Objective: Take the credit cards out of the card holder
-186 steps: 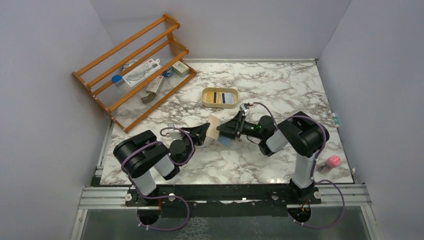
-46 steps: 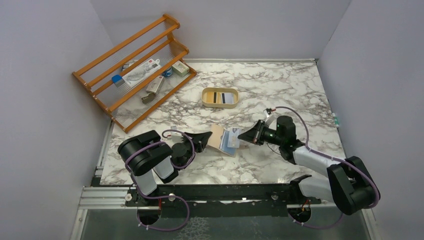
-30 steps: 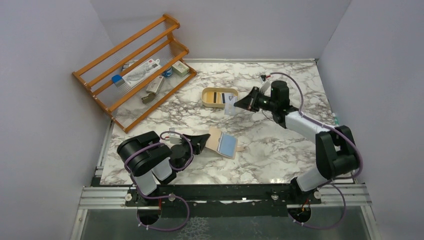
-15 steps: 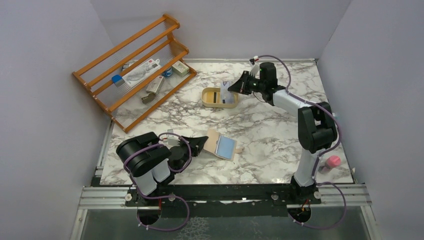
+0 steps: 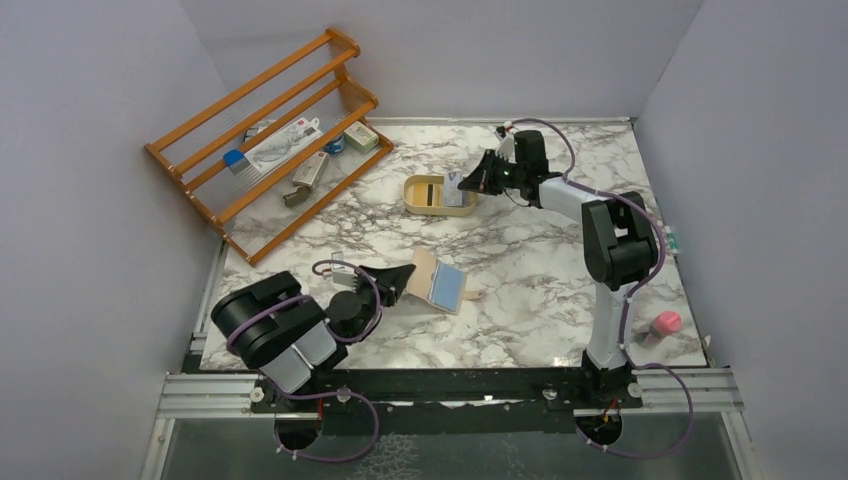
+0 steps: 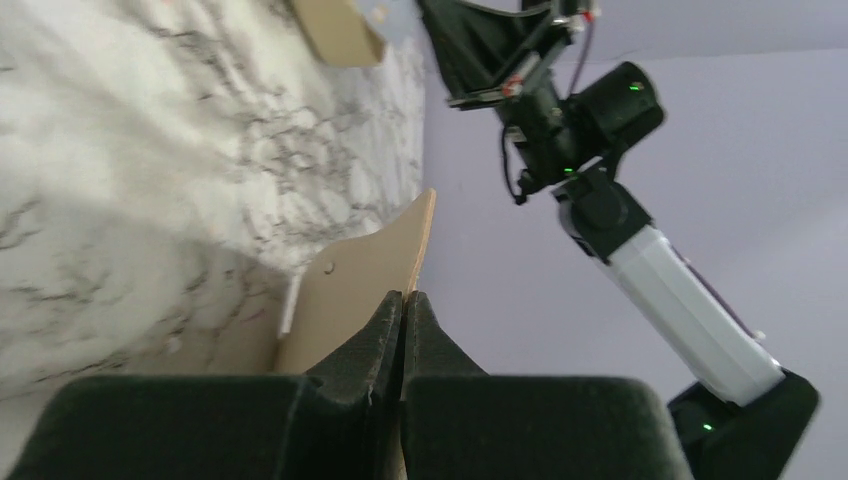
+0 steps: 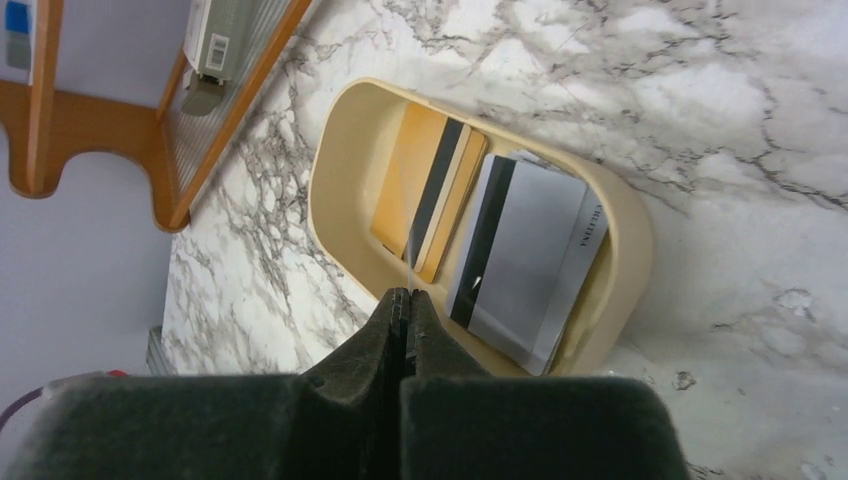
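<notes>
The tan card holder [image 5: 428, 272] lies open near the table's front, with light blue card sleeves [image 5: 449, 288] on its inner side. My left gripper [image 5: 408, 273] is shut on its raised left flap [image 6: 362, 283], the jaws [image 6: 403, 296] pinching the leather edge. Far back, my right gripper [image 5: 467, 182] hangs over the cream oval tray [image 5: 412, 203], shut on a thin card seen edge-on [image 7: 411, 245] at its fingertips [image 7: 403, 292]. In the tray [image 7: 340, 170] lie a yellow card with a black stripe [image 7: 418, 185] and a whitish striped card [image 7: 530, 255].
A wooden rack [image 5: 262, 140] holding small items stands at the back left. A pink object [image 5: 665, 323] sits on the table near its right edge. The right arm's links [image 6: 640, 270] stretch behind the card holder in the left wrist view.
The right gripper has carried a card from the card holder back to the tray, ending low over it. The left gripper kept hold of the flap, which has shifted slightly.
</notes>
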Controlling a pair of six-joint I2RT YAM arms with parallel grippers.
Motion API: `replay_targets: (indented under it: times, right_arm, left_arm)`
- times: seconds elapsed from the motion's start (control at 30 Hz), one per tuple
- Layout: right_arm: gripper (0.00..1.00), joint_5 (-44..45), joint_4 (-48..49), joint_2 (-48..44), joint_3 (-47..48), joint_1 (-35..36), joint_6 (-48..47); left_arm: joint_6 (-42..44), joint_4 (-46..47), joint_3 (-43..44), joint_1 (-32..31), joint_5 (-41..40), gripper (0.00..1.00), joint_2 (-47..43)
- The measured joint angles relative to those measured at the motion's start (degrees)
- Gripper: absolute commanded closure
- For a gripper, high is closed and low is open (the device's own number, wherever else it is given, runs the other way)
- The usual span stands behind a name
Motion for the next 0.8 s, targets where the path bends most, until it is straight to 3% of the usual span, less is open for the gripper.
replay_targets:
  times: [0.17, 0.47, 0.7, 0.8]
  right_arm:
    - [0.99, 0.22, 0.09, 0.70, 0.92, -1.51, -0.31]
    - [0.99, 0.35, -0.02, 2.95, 2.21, -2.38, -0.31]
    - [0.99, 0.33, -0.35, 3.19, 2.21, -2.38, -1.25]
    - [0.94, 0.31, -0.96, 3.28, 2.32, -2.38, -1.68]
  left_arm:
    - [3.87, -5.20, 1.66, 0.11, 0.02, 1.00, -9.64]
    - [14.10, -26.77, 6.03, 0.66, -0.61, 1.00, -28.46]
    - [16.35, -34.47, 6.01, 0.87, -1.14, 1.00, -29.31]
    - [16.87, -36.28, 6.01, 0.87, -1.22, 1.00, -28.83]
